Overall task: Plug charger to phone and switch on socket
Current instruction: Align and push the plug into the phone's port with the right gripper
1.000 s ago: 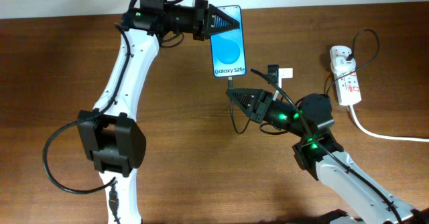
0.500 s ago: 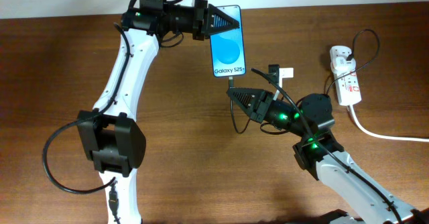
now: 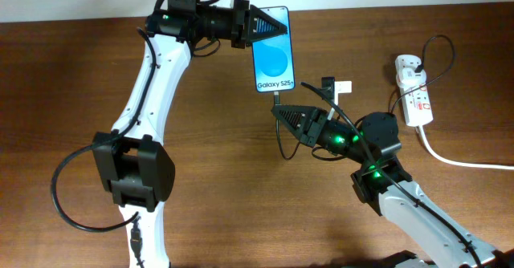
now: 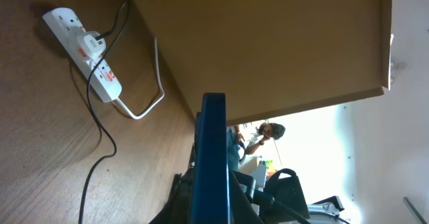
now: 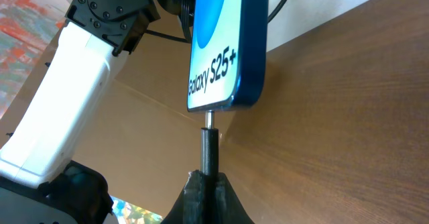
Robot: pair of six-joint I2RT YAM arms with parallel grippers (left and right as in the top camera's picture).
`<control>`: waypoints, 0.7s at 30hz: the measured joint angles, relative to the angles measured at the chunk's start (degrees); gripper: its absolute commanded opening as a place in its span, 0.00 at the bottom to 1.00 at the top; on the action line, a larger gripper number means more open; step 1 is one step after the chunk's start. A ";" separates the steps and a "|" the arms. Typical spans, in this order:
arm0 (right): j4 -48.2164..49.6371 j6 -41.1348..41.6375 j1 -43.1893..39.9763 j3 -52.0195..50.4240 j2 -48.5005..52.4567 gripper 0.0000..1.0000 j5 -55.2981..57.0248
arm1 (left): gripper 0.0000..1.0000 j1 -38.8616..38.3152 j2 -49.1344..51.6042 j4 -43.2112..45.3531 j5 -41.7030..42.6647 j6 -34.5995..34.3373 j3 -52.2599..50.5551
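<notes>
The phone (image 3: 273,58), blue screen with black "Galaxy S25+" text, is held at its top end by my left gripper (image 3: 265,23), shut on it. In the left wrist view it shows edge-on (image 4: 213,150). My right gripper (image 3: 283,112) is shut on the charger's black connector (image 5: 210,150); its metal tip touches the phone's bottom edge (image 5: 228,56). The thin black charger cable (image 3: 283,144) loops below. The white socket (image 3: 413,87) lies at the far right, with a plug in it; it also shows in the left wrist view (image 4: 84,53).
The socket's thick white cord (image 3: 458,160) runs off to the right edge. A small white and black piece (image 3: 334,86) right of the phone is part of my right gripper. The left arm (image 3: 148,83) spans the left side.
</notes>
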 measured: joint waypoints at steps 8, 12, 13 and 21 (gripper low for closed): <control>0.07 0.00 -0.11 0.00 0.02 0.04 0.04 | 0.00 -0.52 0.00 0.00 0.02 0.00 0.00; 0.68 0.04 -0.11 0.00 0.02 0.04 0.07 | 0.00 -0.63 0.00 0.02 0.22 0.00 0.00; 0.96 0.07 -0.11 -0.02 0.04 0.04 0.07 | 0.00 -0.68 0.00 -0.02 0.26 -0.04 0.00; 1.66 0.26 -0.11 -0.28 0.11 0.04 -0.44 | 0.00 -1.44 0.00 0.09 1.07 0.44 0.02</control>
